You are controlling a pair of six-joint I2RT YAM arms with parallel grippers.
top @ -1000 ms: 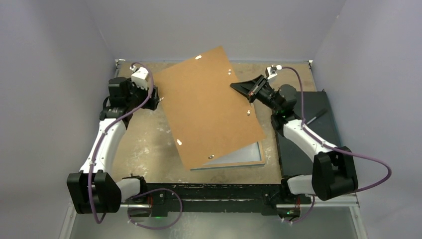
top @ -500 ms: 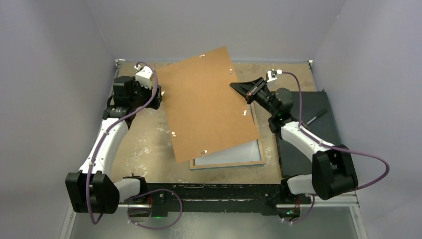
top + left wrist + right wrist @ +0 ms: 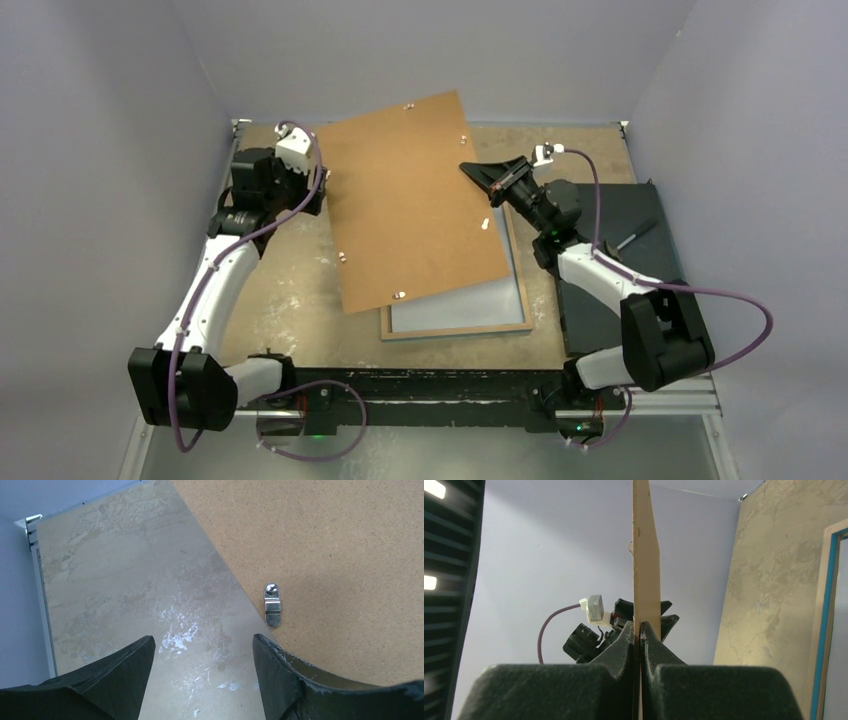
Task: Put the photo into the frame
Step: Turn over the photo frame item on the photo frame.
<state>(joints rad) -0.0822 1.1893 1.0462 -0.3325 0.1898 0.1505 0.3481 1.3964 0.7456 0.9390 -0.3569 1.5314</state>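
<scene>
A board [image 3: 415, 200] leans above the frame [image 3: 460, 328]
The right tool [image 3: 640, 630] grips the board's 3 o'clock edge; the left tool [image 3: 202, 647] (wide open, empty) stands at 9 o'clock.

Flat on the table [image 3: 290, 290], near its front edge: frame [image 3: 458, 329], back up, light wood rim round a pale grey-white panel. Its blue border shows in the right wrist view. The far part is hidden under the tilted board [image 3: 410, 200]. Cannot tell whether the panel is glass or the photo's white back.
</scene>
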